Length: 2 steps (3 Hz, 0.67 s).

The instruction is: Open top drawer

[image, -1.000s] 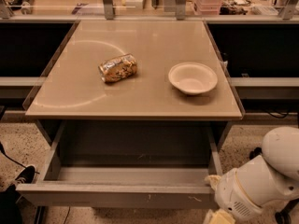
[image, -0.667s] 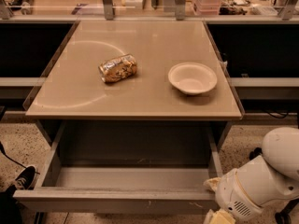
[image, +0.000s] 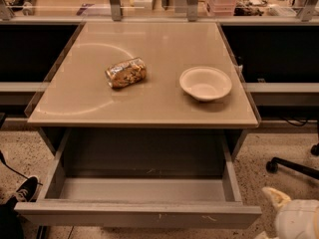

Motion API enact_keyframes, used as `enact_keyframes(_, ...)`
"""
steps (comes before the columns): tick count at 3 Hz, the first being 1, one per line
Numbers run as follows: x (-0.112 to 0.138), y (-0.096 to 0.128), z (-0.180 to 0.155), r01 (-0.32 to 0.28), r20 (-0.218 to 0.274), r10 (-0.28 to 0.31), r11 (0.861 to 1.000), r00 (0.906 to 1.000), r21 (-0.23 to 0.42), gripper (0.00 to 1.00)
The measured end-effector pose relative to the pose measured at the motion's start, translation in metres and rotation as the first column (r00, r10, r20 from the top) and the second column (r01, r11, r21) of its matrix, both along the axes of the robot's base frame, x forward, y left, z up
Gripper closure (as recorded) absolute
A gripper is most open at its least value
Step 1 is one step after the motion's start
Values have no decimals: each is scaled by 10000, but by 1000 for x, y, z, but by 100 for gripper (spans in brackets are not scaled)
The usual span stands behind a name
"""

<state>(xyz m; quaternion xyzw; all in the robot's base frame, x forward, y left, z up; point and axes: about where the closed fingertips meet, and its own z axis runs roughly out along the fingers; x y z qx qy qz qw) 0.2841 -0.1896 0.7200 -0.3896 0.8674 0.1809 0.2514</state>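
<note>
The top drawer [image: 139, 214] stands pulled out below the tabletop, its plain grey box interior [image: 142, 188] open to view and empty. Its grey front faces me at the bottom of the camera view, with pale scratch marks right of centre. My gripper [image: 275, 195] is at the bottom right corner, just right of the drawer front's right end and apart from it. Only its pale tip and the white arm body [image: 299, 220] show there.
A beige table [image: 149, 108] carries a drink can on its side and a white bowl [image: 205, 82]. A person's shoe [image: 22, 190] is at the lower left. A chair base [image: 294, 166] lies on the speckled floor at right. Cluttered shelves stand behind.
The drawer slid out a little further. My arm has moved up a little and to the right, away from the drawer front's right end, so much less of it shows.
</note>
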Motion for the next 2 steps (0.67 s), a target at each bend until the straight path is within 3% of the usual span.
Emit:
enact_keyframes(1, 3, -9, 4, 350, 410, -348, 9994, 9986, -25, 0)
enact_keyframes(2, 3, -9, 4, 349, 410, -348, 9994, 9986, -26, 0)
